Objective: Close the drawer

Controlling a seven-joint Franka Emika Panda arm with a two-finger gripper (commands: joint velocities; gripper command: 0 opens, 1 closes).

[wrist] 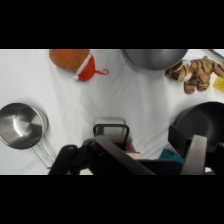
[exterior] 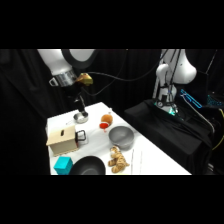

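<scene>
Drawer [exterior: 78, 136] is set in the beige box [exterior: 61, 140] at the table's [exterior: 150, 150] left end, dark loop handle [wrist: 111, 131] facing the grey bowl [exterior: 121, 136]. Gripper [exterior: 80, 107] is held above the box's far corner, to the side of a steel measuring cup [exterior: 81, 117]. Fingers [wrist: 196, 155] are seen spread apart, nothing grasped. Teal cube [exterior: 63, 165] and black pan [exterior: 89, 166] are placed in front of the box.

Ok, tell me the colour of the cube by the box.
Teal; the cube shows best in the side view.
</scene>
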